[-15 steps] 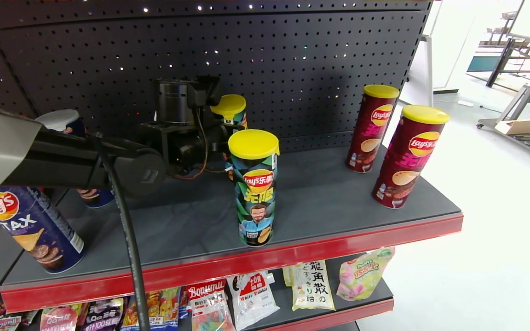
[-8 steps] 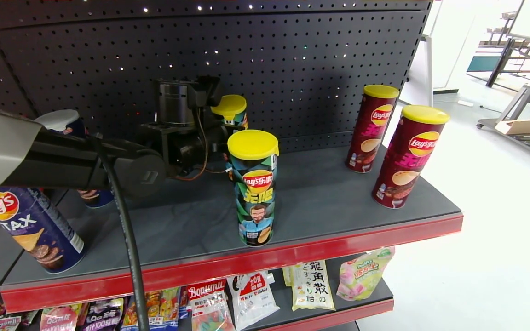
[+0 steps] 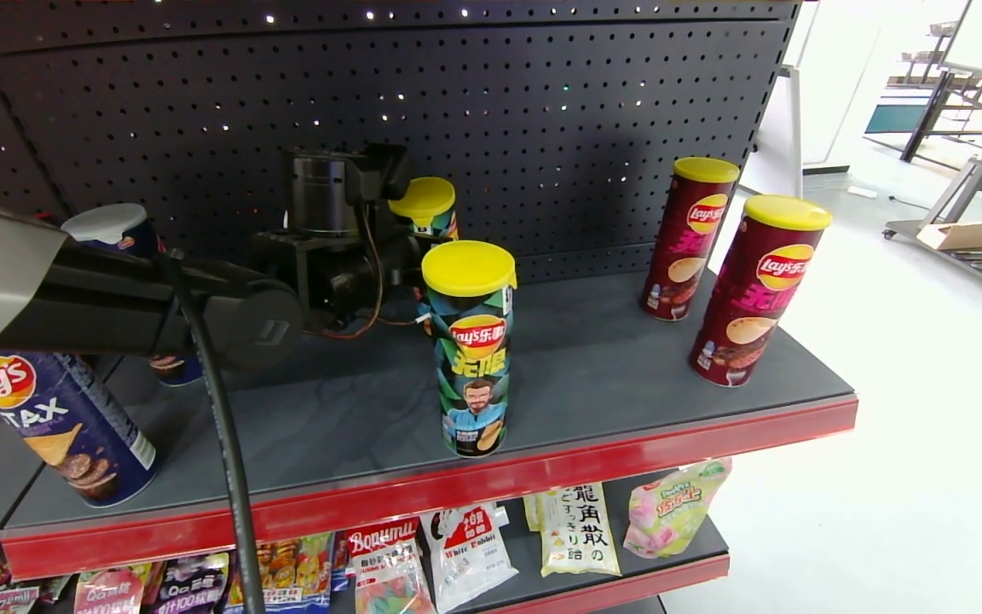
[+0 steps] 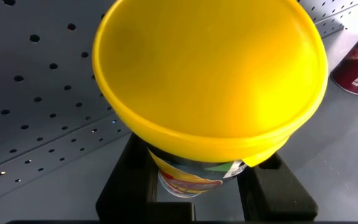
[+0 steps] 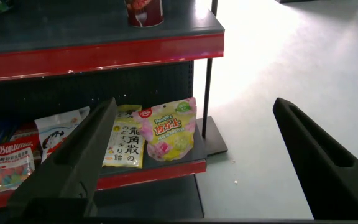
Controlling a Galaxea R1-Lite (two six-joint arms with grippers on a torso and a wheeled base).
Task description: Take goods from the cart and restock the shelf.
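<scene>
**Left gripper clamps a yellow-lidded tube at the back of the shelf**

The left gripper sits deep over the dark grey shelf board with a red front lip, close to the black perforated metal back panel. Its jaws are clenched on a teal cardboard crisp tube with a yellow plastic lid. In the left wrist view, the black fingers press against either side of the tube's body, below the lid. The held tube is at the rear of the board, roughly upright. Whether its base touches the board cannot be told, because another tube hides it.

That one, a second teal tube with a yellow lid, stands upright near the front lip, just in front of the held tube. Well apart to the right stand two maroon tubes with yellow lids, one farther back and one nearer the lip. To the left, a dark blue tube with a white lid stands behind the arm. Another dark blue tube stands near the front lip.

The right gripper hangs low beside the shelving. Its jaws are spread wide with nothing between them, facing the lower shelf, where bright plastic snack bags stand in a row.
</scene>
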